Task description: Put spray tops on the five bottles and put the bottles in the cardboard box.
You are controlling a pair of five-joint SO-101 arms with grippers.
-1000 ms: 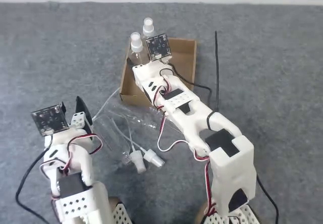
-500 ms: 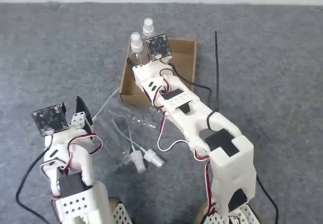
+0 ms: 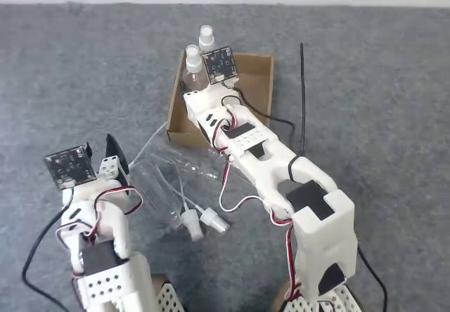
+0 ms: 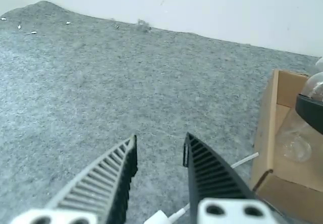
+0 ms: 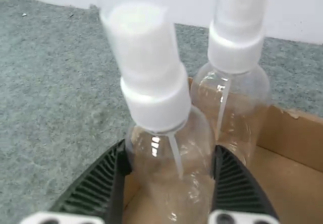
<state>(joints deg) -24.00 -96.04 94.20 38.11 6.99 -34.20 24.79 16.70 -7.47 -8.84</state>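
My right gripper (image 5: pixel 171 156) is part open around a clear bottle (image 5: pixel 169 148) with a white spray top (image 5: pixel 149 77), which leans slightly at the left wall of the cardboard box (image 3: pixel 256 80). From above, that bottle (image 3: pixel 192 69) stands just ahead of the right arm's wrist. A second capped bottle (image 5: pixel 233 90) stands upright behind it in the box's far corner (image 3: pixel 206 39). Two clear uncapped bottles (image 3: pixel 176 164) lie on the carpet between the arms. Three loose spray tops (image 3: pixel 202 221) lie near them. My left gripper (image 4: pixel 159 146) stays open over bare carpet, holding nothing.
Grey carpet (image 3: pixel 365 115) covers the whole table. A black cable (image 3: pixel 301 94) rises beside the box's right side. The box's right half is bare cardboard (image 5: pixel 298 133). The left wrist view catches the box's near corner (image 4: pixel 272 128) off to one side.
The bottle in my right gripper has shifted a little, its cap now slightly farther and to the right. The left arm has kept still.
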